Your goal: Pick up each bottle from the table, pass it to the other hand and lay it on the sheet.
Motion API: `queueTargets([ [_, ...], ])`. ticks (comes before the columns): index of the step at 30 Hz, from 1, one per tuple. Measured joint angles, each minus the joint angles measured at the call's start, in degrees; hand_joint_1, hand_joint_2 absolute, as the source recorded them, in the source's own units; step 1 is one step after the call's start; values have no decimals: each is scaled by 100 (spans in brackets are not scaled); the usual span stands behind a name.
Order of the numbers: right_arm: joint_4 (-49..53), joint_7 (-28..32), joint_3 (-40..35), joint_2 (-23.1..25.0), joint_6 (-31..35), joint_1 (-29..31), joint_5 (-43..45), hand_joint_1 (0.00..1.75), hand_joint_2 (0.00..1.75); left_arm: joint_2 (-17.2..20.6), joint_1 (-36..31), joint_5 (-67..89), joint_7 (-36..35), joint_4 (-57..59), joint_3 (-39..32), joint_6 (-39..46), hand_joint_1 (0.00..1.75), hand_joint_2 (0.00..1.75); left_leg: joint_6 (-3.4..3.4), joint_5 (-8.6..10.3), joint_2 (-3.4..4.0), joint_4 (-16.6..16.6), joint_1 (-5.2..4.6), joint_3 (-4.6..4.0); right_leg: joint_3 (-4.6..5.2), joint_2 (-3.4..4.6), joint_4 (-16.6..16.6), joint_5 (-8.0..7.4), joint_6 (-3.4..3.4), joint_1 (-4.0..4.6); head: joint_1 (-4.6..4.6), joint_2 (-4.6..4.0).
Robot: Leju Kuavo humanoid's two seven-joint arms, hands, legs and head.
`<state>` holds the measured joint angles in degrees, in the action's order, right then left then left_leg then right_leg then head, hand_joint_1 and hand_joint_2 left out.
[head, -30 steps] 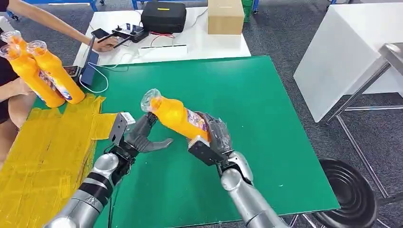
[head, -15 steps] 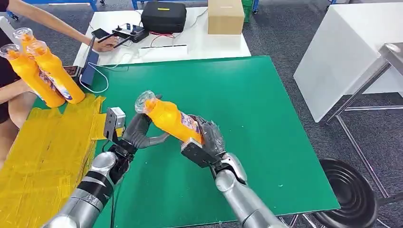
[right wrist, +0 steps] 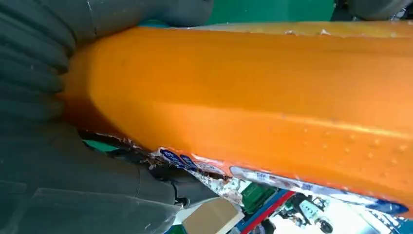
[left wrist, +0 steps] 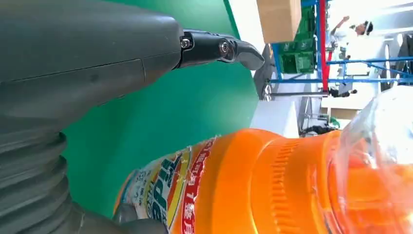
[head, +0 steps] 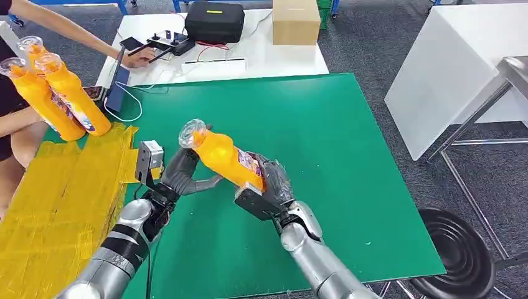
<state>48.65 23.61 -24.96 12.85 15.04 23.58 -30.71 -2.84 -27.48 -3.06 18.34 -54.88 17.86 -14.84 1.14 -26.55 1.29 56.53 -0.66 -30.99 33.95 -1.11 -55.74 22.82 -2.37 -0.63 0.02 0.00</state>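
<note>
My right hand (head: 269,187) grips the base end of an orange bottle (head: 225,157) and holds it tilted above the green table (head: 348,156), its clear cap (head: 192,133) pointing up and left. My left hand (head: 180,175) is under the bottle's neck end with its fingers spread on either side of it, not closed. In the left wrist view the bottle (left wrist: 272,185) lies between the thumb and fingers of the left hand (left wrist: 87,53). In the right wrist view the right hand (right wrist: 73,185) wraps the bottle (right wrist: 243,92). The yellow sheet (head: 56,205) lies at the table's left.
A person at the left edge is beside three orange bottles (head: 59,96) standing upright at the sheet's far end. Behind the green table a white table (head: 274,59) carries a black case (head: 215,20) and a cardboard box (head: 295,20). A black stool (head: 457,249) stands at the right.
My right hand has carried the bottle a little to the left, bringing its neck between the left hand's spread fingers. The left hand shifted slightly left. One of the three standing bottles shifted slightly.
</note>
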Motion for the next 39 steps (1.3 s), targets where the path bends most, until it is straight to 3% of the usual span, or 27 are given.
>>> queueTargets([
  [21,-566,7,-474,573,-107,315,-70,175,175,-81,-33,-404,85,79,203,-352,0,175,-2,1,6,0,0,0,3,2,-1,0,0,0,-2,0],
  [23,-601,2,-512,592,-114,331,-26,175,175,-81,-32,-441,101,90,205,-352,26,175,-2,1,6,0,0,-1,3,2,-1,0,0,0,0,2],
  [26,-653,-42,-614,605,-105,372,94,175,175,-81,-24,-517,140,92,203,-306,26,175,-2,1,6,0,1,-1,3,2,-1,0,0,1,0,0],
  [27,-675,-55,-651,605,-103,390,127,175,175,-81,-19,-551,149,92,203,-282,106,175,-2,1,6,0,1,-1,3,2,-1,0,0,1,-2,0],
  [28,-704,-63,-688,608,-99,411,160,175,175,-81,-13,-557,153,92,201,-262,175,175,-2,1,6,0,1,-1,3,2,-1,0,0,1,-2,0],
  [39,-824,-70,-815,608,-90,468,264,175,175,-87,34,-660,170,90,181,-170,175,175,-2,2,6,0,0,-1,3,2,-1,0,0,1,-2,0],
])
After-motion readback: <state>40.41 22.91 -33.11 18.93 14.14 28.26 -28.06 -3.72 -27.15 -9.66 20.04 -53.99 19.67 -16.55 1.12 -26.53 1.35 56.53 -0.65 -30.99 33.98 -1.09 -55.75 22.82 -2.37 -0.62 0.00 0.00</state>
